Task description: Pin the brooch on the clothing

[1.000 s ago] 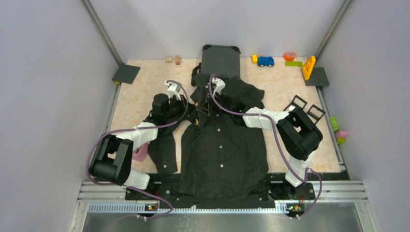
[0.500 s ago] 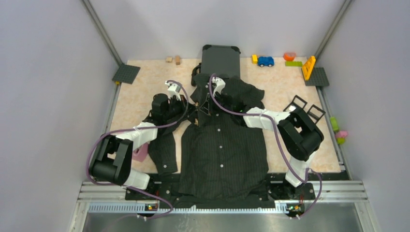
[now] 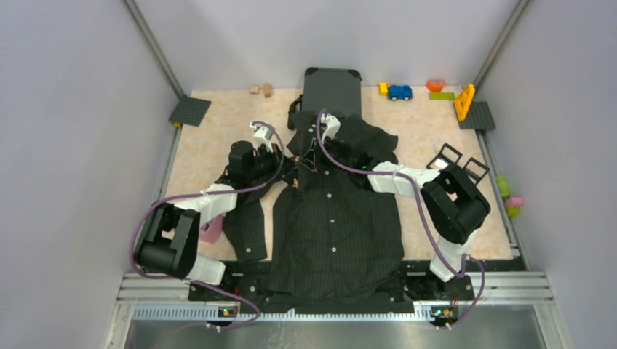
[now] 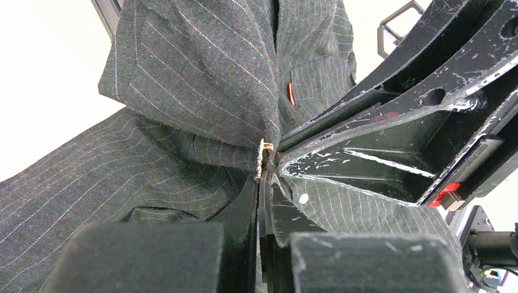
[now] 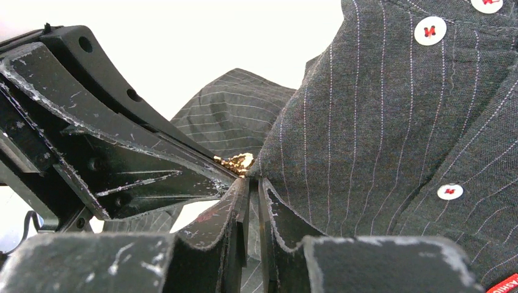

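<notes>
The black pinstriped shirt (image 3: 335, 233) lies flat on the table, collar to the back. Both grippers meet at its upper left chest. My left gripper (image 3: 292, 177) is shut on a small gold brooch (image 3: 297, 182). In the left wrist view the brooch (image 4: 263, 160) sits at the tips of my left gripper (image 4: 267, 174), pressed against a raised fold of the shirt (image 4: 195, 73), below the red tag (image 4: 291, 93). My right gripper (image 3: 305, 166) pinches that fold. In the right wrist view my right gripper (image 5: 251, 180) is shut on the shirt (image 5: 379, 122), with the brooch (image 5: 237, 162) touching the fold.
A dark grey suitcase (image 3: 332, 89) stands behind the collar. Toys line the back edge: wooden blocks (image 3: 260, 89), a blue car (image 3: 399, 92), a yellow piece (image 3: 464, 102). Dark baseplates (image 3: 190, 111) lie in both back corners. A pink object (image 3: 212, 231) lies by the left sleeve.
The right arm's elbow has shifted slightly right and toward the near edge. Both grippers stay together at the fold with the brooch.
</notes>
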